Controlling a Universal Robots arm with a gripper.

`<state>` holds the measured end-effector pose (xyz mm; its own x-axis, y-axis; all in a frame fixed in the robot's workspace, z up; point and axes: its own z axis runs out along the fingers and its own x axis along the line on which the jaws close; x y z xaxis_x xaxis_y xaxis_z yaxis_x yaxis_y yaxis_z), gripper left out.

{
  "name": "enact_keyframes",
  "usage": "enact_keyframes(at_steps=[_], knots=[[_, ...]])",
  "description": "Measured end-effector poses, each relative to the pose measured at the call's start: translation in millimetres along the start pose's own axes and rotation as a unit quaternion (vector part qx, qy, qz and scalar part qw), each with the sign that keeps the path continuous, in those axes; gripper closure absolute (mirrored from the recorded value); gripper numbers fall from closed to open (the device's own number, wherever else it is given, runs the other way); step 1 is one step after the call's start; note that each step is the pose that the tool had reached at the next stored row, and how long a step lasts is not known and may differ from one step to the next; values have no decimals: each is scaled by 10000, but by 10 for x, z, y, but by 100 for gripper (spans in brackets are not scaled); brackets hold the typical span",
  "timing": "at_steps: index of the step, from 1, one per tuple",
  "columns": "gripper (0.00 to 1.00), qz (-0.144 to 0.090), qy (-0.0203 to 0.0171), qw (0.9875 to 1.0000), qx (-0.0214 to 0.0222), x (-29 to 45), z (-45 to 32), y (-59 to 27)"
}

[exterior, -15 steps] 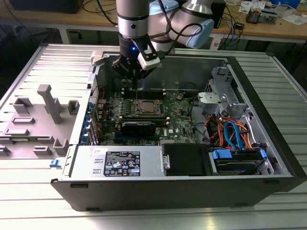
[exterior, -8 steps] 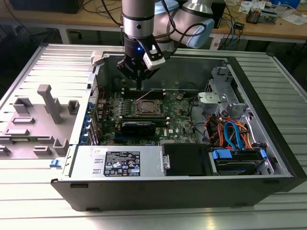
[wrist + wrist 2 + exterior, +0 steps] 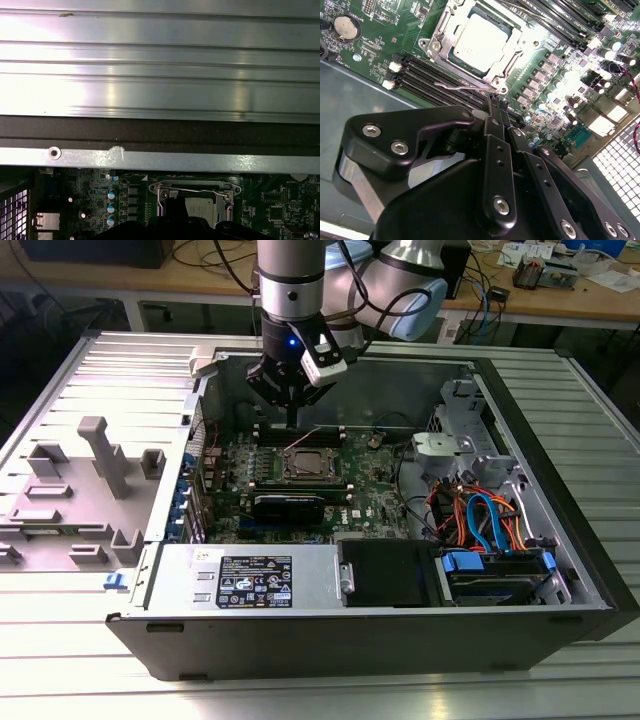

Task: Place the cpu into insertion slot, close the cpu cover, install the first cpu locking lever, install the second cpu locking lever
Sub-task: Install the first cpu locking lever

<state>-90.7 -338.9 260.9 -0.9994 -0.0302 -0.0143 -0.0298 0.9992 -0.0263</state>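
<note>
- cpu (image 3: 481, 42), flat square dull-silver chip, seated in metal-framed insertion slot (image 3: 496, 86), thin silver cpu cover (image 3: 445, 31) over it
- black gripper (image 3: 497, 102) clenched, empty, tips beside slot at wire locking lever (image 3: 460, 88)
- I'd push lever low, steady

The exterior view stands off my arm, high and set back. It looks down into the open black metal computer case (image 3: 350, 645) lying on the ribbed silver table (image 3: 60, 650), and takes in the whole case, with my arm reaching in from the far side. The second wrist view sits just behind my black gripper (image 3: 498, 102) (its body crowds the foreground). It looks steeply down, very near, at the green motherboard (image 3: 380, 55). The first wrist view faces flatter and outward, across the board and over the case's silver rim (image 3: 160, 160) to the table beyond. All three views share the flat square silver-grey cpu (image 3: 308, 464) (image 3: 479, 42) (image 3: 200, 207).
</note>
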Motion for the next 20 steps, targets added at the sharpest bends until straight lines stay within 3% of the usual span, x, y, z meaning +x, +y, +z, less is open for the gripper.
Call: enact_keyframes(at_steps=[10, 16, 20], knots=[[89, 1, 0, 10000, 1, -16, 9, 20], [89, 0, 0, 10000, 1, -71, 116, 28], [89, 14, 0, 10000, -5, -84, 147, 28]])
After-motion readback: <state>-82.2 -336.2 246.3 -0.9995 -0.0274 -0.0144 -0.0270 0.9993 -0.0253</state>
